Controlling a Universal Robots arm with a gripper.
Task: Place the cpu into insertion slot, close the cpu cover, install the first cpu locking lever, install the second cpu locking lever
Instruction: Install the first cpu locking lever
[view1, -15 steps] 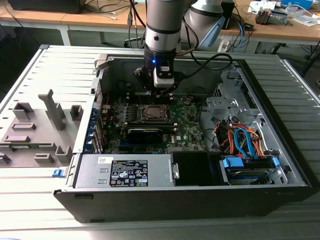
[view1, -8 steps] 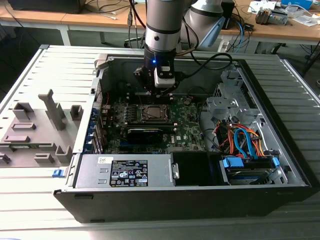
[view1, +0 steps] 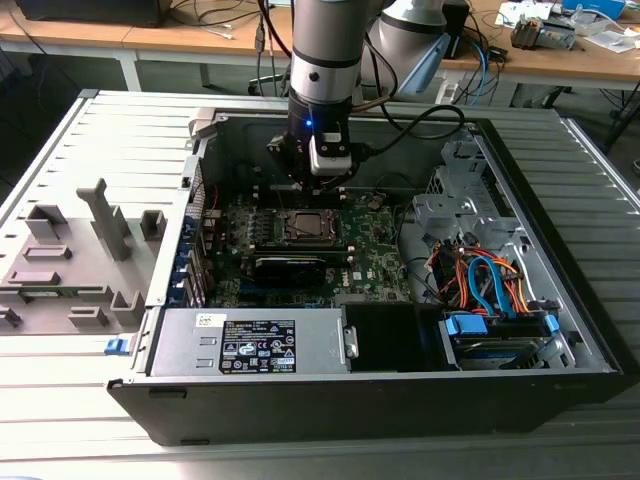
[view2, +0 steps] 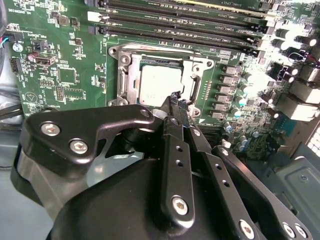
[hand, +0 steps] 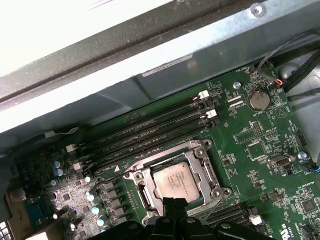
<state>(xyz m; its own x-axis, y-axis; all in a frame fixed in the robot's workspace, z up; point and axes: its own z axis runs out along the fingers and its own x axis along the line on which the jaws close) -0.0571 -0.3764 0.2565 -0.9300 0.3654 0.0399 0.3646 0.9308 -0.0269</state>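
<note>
The cpu (hand: 174, 181) sits in the insertion slot (hand: 142, 194), and the cpu cover (hand: 207, 169) looks to be down over it.
It lies near the centre of the exterior view, inside the computer case (view1: 400, 405). The gripper (view2: 175, 98) is at the cover's edge, its fingers pinched together and holding nothing that I can see. Whether either locking lever is latched, I cannot tell.

No word or number can be made out. In the exterior view a black-and-white label (view1: 257, 352) crowded with tiny marks sits on the grey power supply (view1: 180, 345), at seven o'clock in the computer case (view1: 400, 405). In the first wrist view, fine white lettering dots the green motherboard (hand: 260, 150), and faint engraving marks the cpu (hand: 174, 181).
</note>
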